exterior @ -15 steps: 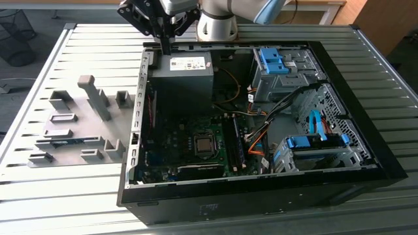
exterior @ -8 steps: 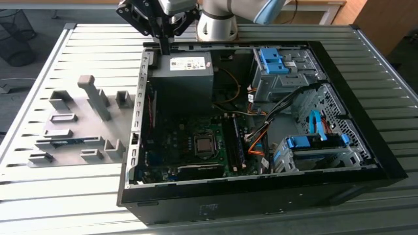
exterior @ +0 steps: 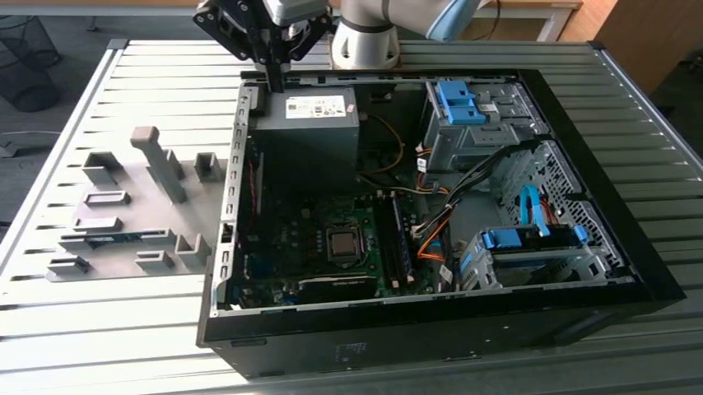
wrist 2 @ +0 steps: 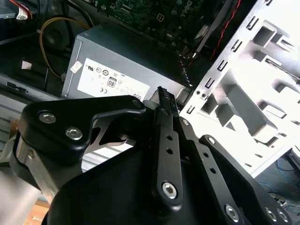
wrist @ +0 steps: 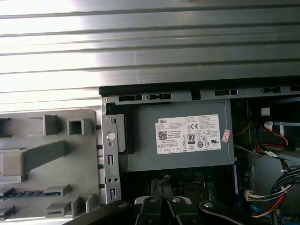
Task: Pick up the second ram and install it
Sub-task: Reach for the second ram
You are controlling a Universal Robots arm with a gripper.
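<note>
While the end effector hangs over the back edge of the open computer case, above the grey power supply, the exterior view shows its fingers pressed together and empty. The second ram lies in a grey holder tray on the slatted table, at the exterior view's left. In the second wrist view, the closed fingertips point toward the power supply. In the first wrist view, the ram sits in the tray, outside the case.
</note>
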